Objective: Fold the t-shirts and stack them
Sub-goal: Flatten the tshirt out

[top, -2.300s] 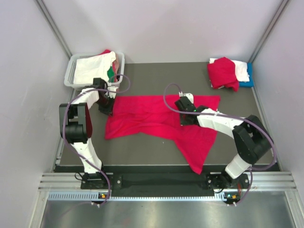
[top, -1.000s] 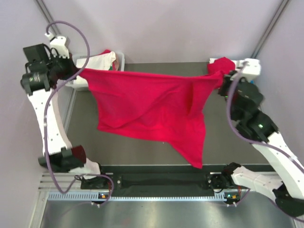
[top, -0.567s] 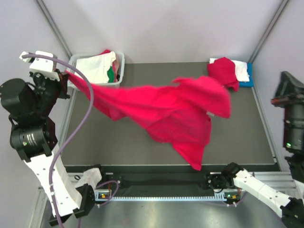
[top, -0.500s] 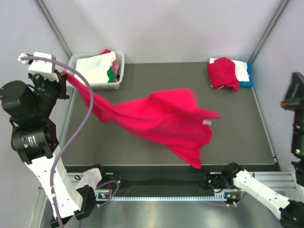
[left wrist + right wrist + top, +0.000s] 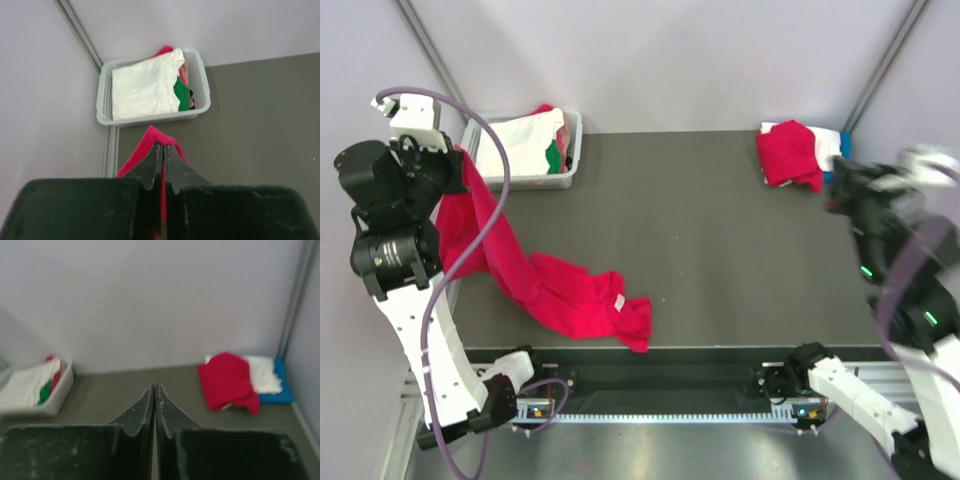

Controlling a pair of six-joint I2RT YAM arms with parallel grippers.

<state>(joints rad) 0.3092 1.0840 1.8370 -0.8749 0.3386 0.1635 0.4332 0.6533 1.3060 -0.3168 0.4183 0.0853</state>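
**A:** What is the left gripper point(image 5: 163, 149) doing?

**B:** Its jaws are clamped on a fold of the red shirt point(image 5: 535, 285), and it is raised high at the upper left of the overhead view. The shirt hangs from that one pinch in a long rope. Its lower part lies bunched on the tabletop point(image 5: 720, 260) at the lower left, near the front edge.

**A:** And the right gripper point(image 5: 154, 390)?

**B:** Its jaws are pressed together with nothing between them. It is up in the air at the right of the overhead view, where it is blurred. It is well apart from the shirt.

**A:** So which step is this?

**B:** I'd say it is the spreading before the first fold. A shirt held at one point cannot be laid flat.

**A:** What does the next move need?

**B:** Probably a second hold. The right gripper would have to open, cross to the cloth and take another corner or shoulder so the two can pull it wide. Otherwise the left one lowers the shirt onto the bare middle of the tabletop for a fresh pick.

**A:** Where are the other shirts?

**B:** A folded pile point(image 5: 788, 155) lies at the upper right, red on white and blue. More cloth waits in the basket point(image 5: 574, 145) at the upper left.
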